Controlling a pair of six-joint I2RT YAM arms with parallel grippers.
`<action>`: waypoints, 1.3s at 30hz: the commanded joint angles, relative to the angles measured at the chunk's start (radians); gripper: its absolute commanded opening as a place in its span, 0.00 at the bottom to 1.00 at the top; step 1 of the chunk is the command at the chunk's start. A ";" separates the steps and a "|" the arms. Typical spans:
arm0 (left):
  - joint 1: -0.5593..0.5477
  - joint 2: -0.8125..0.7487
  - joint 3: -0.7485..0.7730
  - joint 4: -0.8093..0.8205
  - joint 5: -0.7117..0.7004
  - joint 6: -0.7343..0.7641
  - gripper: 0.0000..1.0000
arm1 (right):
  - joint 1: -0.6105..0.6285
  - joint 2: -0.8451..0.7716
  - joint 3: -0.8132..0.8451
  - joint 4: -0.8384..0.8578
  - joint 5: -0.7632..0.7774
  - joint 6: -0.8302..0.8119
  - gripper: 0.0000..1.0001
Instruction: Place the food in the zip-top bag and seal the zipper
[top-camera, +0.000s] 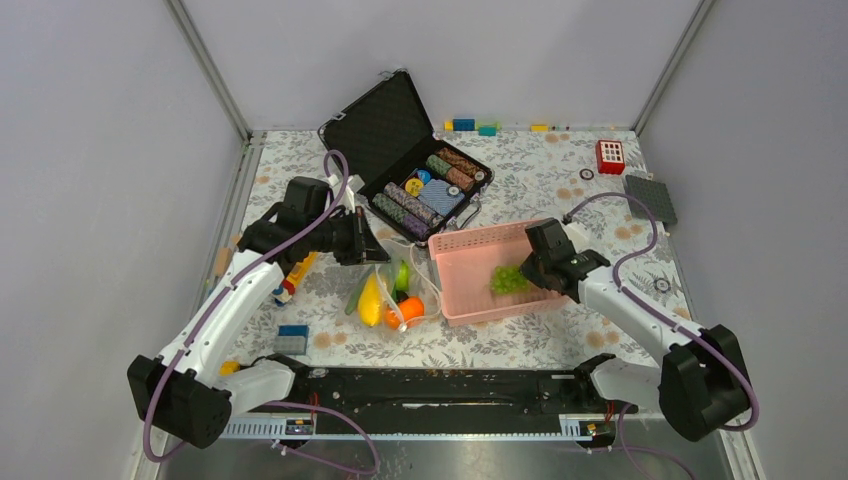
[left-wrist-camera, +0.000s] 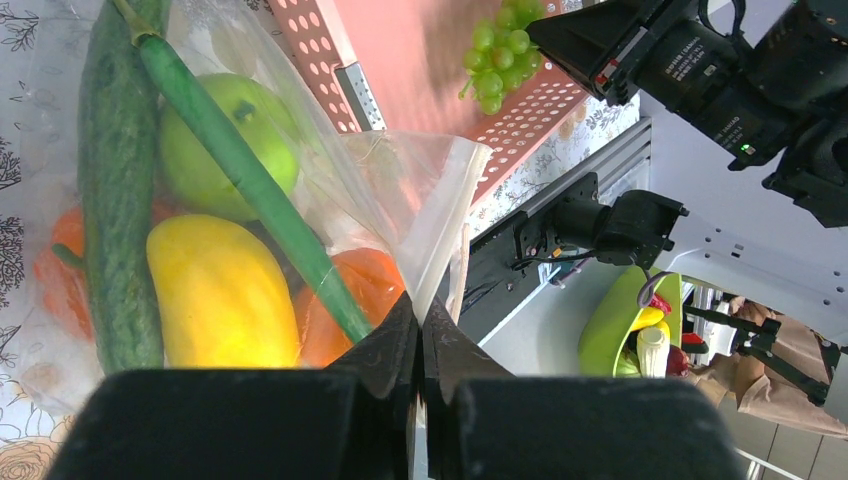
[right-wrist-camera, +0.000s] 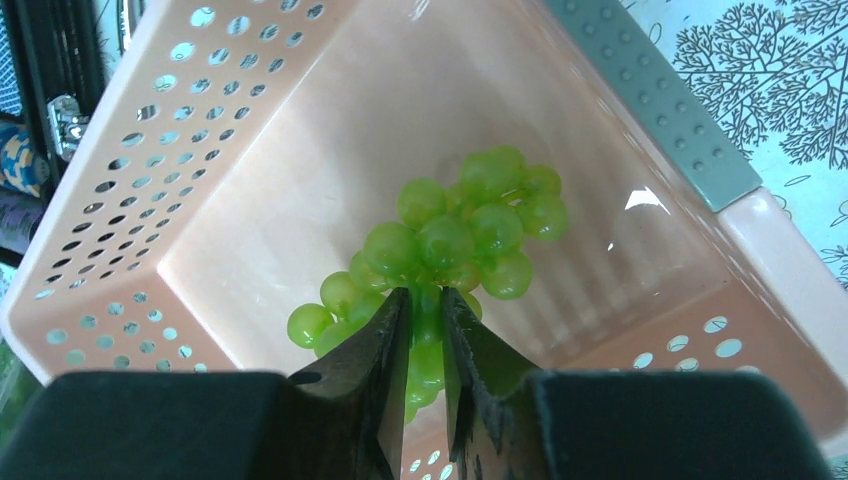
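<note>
Bag (top-camera: 395, 292) lies on table (top-camera: 560, 330) centre-front, betw L gripper (left-wrist-camera: 420, 340) and basket (right-wrist-camera: 130, 200). Inside it: mango (left-wrist-camera: 225, 295), apple (left-wrist-camera: 215, 140), pumpkin (left-wrist-camera: 365, 285), and a long pod (left-wrist-camera: 250, 180) lying across them, plus a cucumber (left-wrist-camera: 115, 200) along one side. L gripper's fingers are pinched nearly together on the bag's mouth edge, w/ film caught betw them. Mouth end is on the basket side, and the basket's corner sits just beside the bag.

Grapes (right-wrist-camera: 450, 240) are inside the basket, not in the bag. R gripper (right-wrist-camera: 425, 320) has its fingers drawn to a narrow gap, clamped on the bunch's lower end. Can't tell if grapes touch the basket floor. Basket wall stands betw grapes and bag.

Behind bag & L gripper is a black case (top-camera: 385, 130), lid up, w/ chip rolls (top-camera: 410, 205) in it, close to the basket's far corner. Blue block (top-camera: 292, 340) sits near front edge, left of bag.
</note>
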 joint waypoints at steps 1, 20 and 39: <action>0.007 -0.001 0.009 0.033 0.024 0.010 0.00 | 0.020 -0.040 0.025 -0.013 0.007 -0.077 0.00; 0.011 -0.005 0.019 0.030 0.038 0.013 0.00 | 0.128 -0.338 -0.018 0.418 -0.247 -0.499 0.00; 0.011 -0.023 0.019 0.030 0.061 0.030 0.00 | 0.344 -0.120 0.192 0.619 -1.155 -0.564 0.00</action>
